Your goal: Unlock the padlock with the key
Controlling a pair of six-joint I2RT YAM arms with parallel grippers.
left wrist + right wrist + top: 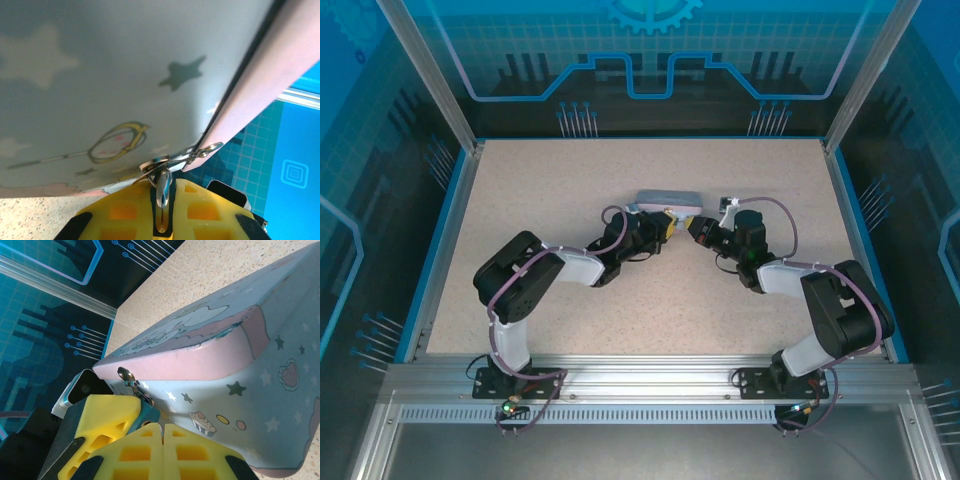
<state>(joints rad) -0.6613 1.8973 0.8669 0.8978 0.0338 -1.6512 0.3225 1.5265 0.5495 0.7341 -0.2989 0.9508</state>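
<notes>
Bench (540, 200): speckled beige surface inside a blue-walled enclosure. Both arms reach inward and meet at mid-bench.

Pale blue rectangular tin box (667, 197) lies just beyond the two claw tips. Right wrist view: the tin (240, 395) is printed with stars, hearts and a cupcake, and has a pink lid (190, 360). A small silver hasp (131, 380) sits near the middle of the lid's front edge.

Left claw (666, 228): yellow pads, pointing at the tin's front. Left wrist view: claw (162, 187) clenched on a thin shiny metal piece (162, 195) that stands up between the pads and reaches the hasp (155, 164) on the tin face (100, 75). I take it for the shackle end of the tiny bluish dark metal padlock, though it is too close and too glary to be certain.

Right wrist view: a small teal-blue body, the padlock (149, 415), shows just below the hasp. It is wedged beside one yellow finger of the left claw (107, 420) and sits just above the right claw's tips.

Right claw (691, 228): tips near the left claw's, angled in from the other side. Right wrist view: right claw (162, 432) has its pads pressed flat together with only a seam between them. Whether the key is pinched in that seam I cannot tell.
</notes>
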